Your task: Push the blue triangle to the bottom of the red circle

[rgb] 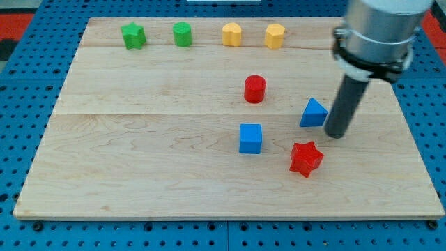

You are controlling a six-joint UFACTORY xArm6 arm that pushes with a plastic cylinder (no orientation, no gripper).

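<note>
The blue triangle (pixel 313 113) lies on the wooden board, right of centre. The red circle (pixel 255 89) stands up and to the left of it, apart from it. My tip (pixel 336 134) rests on the board just to the right of the blue triangle, slightly below its middle, very close to its right edge; I cannot tell whether they touch.
A blue cube (pixel 250 138) sits below the red circle. A red star (pixel 306 158) lies below the triangle. Along the view's top stand a green star (pixel 133 35), a green cylinder (pixel 182 34) and two yellow blocks (pixel 232 34), (pixel 274 35). The board's right edge (pixel 411 125) is near the rod.
</note>
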